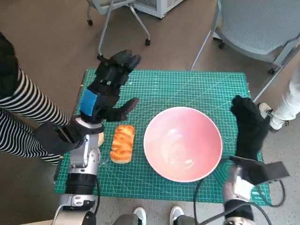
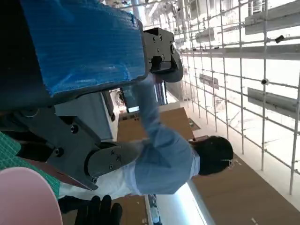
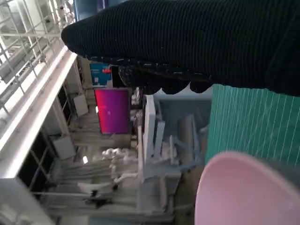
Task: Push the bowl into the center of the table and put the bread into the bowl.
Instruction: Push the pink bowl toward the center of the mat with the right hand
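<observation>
We see a table [image 1: 201,82] covered by a green cutting mat, with chairs [image 1: 262,28] on the floor beyond its far edge. A person in striped trousers [image 1: 23,112] sits at the robot's left, another person's pale leg and shoe [image 1: 281,110] show at its right.

The pink bowl [image 1: 183,143] is the biggest thing on the mat, upright, sitting right of centre and toward the near edge. The bread [image 1: 123,143] lies just left of the bowl, apart from it, long axis running near-to-far across the table, ends pointing toward the robot and away.

Only the head view gives us the whole layout and the bread. The left wrist view shows just a slice of bowl rim and a bit of green mat, plus a person in a blue shirt [image 2: 164,159] in the room behind; the right wrist view shows bowl rim, mat and a magenta screen [image 3: 112,110] far off.

The left hand [image 1: 107,91] hangs beyond the bread, thumb apart, fingers together and reaching toward the far edge, holding nothing, not touching the bread. The right hand [image 1: 249,124] sits just right of the bowl, gloved fingers extended and together pointing away from the robot, gripping nothing; it does not touch the rim.
</observation>
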{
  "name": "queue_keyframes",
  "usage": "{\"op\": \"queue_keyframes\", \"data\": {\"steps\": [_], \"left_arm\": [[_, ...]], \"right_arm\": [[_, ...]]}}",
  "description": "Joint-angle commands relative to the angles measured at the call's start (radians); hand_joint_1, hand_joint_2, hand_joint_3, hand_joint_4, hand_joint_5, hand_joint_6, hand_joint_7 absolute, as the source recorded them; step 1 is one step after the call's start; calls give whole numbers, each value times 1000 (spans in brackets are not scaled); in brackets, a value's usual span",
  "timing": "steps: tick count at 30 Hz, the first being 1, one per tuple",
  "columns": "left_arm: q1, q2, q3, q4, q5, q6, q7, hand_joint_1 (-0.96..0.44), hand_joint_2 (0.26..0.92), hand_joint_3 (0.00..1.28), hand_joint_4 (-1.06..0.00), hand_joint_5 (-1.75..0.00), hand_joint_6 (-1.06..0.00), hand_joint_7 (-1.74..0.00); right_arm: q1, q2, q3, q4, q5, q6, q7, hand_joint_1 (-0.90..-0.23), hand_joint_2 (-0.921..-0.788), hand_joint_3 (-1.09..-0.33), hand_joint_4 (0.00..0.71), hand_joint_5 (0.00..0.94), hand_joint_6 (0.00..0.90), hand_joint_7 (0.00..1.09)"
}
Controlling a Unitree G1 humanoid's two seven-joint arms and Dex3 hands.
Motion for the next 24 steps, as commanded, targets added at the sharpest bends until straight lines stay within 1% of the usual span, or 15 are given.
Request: {"op": "queue_keyframes", "data": {"steps": [1,4,6,8,12,17,19,24], "left_arm": [[18,13,6,-30,-2,1,3,-128,665,688,-1,-415,1,-643],[22,17,10,-32,0,-2,5,-133,674,666,-5,-412,1,-645],[26,21,12,-34,3,-4,7,-136,682,647,-10,-408,1,-647],[29,25,15,-36,4,-4,8,-138,685,638,-13,-406,1,-649],[35,28,16,-41,4,-2,11,-143,705,597,-27,-390,1,-653],[47,35,18,-52,4,-1,17,-148,716,570,-48,-390,1,-659],[51,38,18,-56,3,1,19,-149,717,565,-51,-390,1,-660],[61,41,18,-68,3,2,26,-156,722,554,-53,-389,1,-661]], "right_arm": [[-10,67,1,39,28,-4,22,-621,-921,-802,109,0,61,449],[-22,97,0,52,36,-7,36,-620,-921,-803,102,0,59,448],[-31,113,4,66,32,-11,41,-626,-921,-805,96,0,57,447],[-40,121,7,81,25,-13,43,-631,-921,-808,92,0,54,447],[-52,121,12,100,15,-11,43,-632,-921,-820,84,1,53,450],[-78,112,21,119,9,7,40,-628,-921,-841,73,1,45,455],[-89,108,22,126,10,14,42,-627,-921,-846,71,1,41,456],[-122,98,14,145,25,37,50,-620,-921,-848,69,0,38,464]]}}
